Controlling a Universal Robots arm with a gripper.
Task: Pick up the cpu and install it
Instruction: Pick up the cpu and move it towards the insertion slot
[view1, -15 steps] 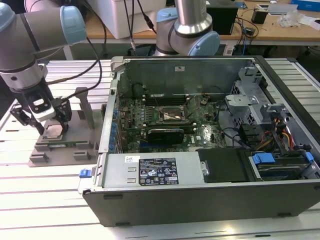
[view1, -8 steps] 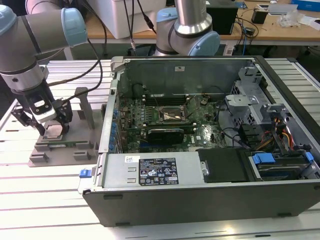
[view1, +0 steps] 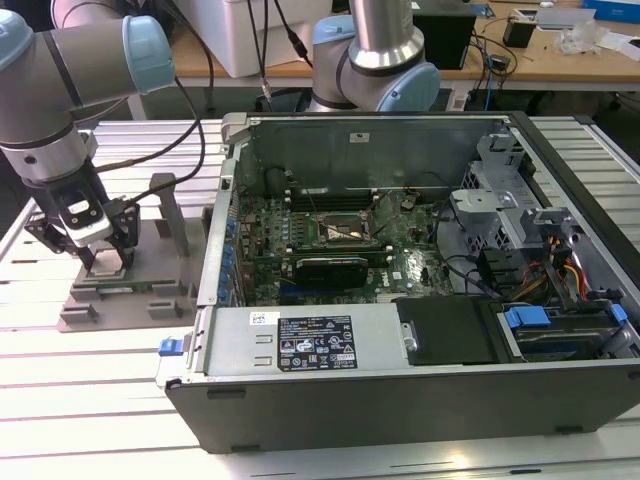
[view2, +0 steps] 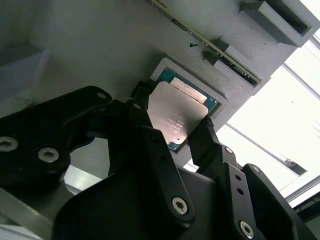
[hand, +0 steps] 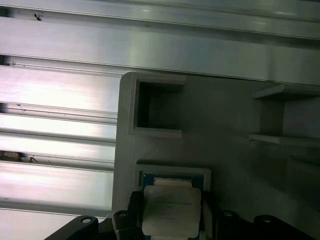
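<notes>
Gripper (view2: 174, 111) clamps cpu (view2: 172, 115) at tray (view2: 100, 45) (both wrist views)

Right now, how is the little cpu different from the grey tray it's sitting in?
The cpu has a shiny silver top and a green edge; the grey tray is plain dull grey. The cpu is a small flat square; the grey tray is far bigger, with pockets and upright walls. The gripper clasps the cpu, not the grey tray. Both sit outside the computer case.
</notes>
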